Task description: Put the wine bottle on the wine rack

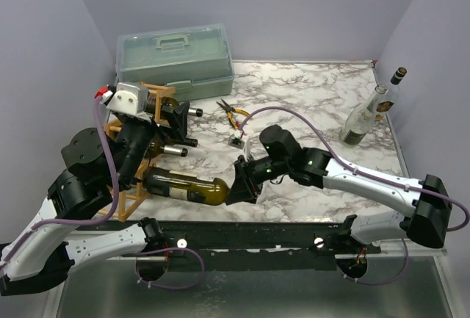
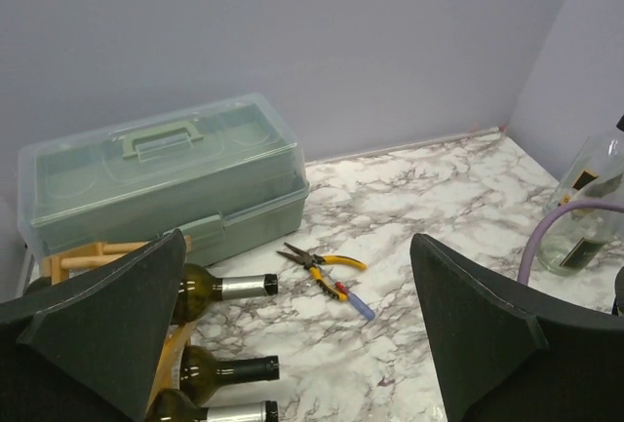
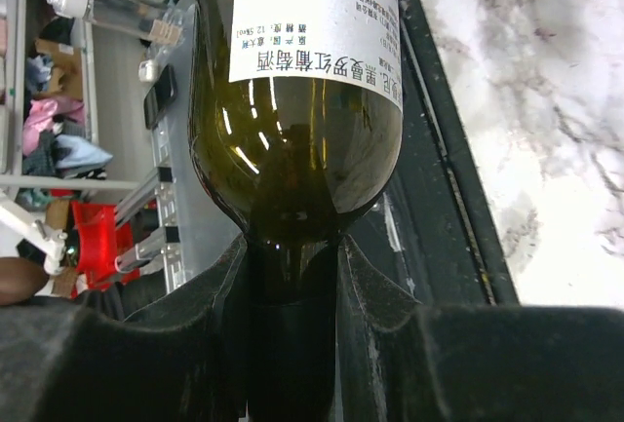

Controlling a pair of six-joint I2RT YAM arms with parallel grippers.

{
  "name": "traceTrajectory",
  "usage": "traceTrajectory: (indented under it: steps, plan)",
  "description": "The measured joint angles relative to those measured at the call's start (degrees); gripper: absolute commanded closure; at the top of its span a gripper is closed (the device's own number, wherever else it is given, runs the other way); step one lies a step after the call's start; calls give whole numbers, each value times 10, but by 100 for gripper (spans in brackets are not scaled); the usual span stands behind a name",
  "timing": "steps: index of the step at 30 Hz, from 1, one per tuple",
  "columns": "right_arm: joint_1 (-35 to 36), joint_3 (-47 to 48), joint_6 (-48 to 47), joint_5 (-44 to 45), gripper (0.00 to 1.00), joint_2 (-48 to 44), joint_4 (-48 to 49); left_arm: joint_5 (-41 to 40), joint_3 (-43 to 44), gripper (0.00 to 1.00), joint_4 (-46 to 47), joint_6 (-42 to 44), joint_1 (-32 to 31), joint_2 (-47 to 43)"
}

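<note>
- My right gripper (image 1: 242,180), arm stretched low, clamps the wine bottle (image 1: 183,186) by its neck.
- The bottle lies flat, base at the wine rack's (image 1: 131,202) near end.
- My left gripper (image 1: 178,125) hovers over the rack, fingers apart.

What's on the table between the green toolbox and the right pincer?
Yellow-handled pliers and a small blue-handled tool lie there, clearest in the left wrist view.

Right jaws grip the wine bottle (image 1: 182,186) lying at the wine rack (image 1: 133,199).
</note>
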Motion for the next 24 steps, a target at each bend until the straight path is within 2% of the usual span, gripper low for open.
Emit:
traceTrajectory:
  steps: [10, 24]
  plan:
    - [58, 0, 48, 1, 100, 98, 106, -12, 1, 1, -35, 0, 0, 12]
    - [75, 28, 70, 2, 99, 185, 150, -9, 3, 1, -61, 5, 0, 24]
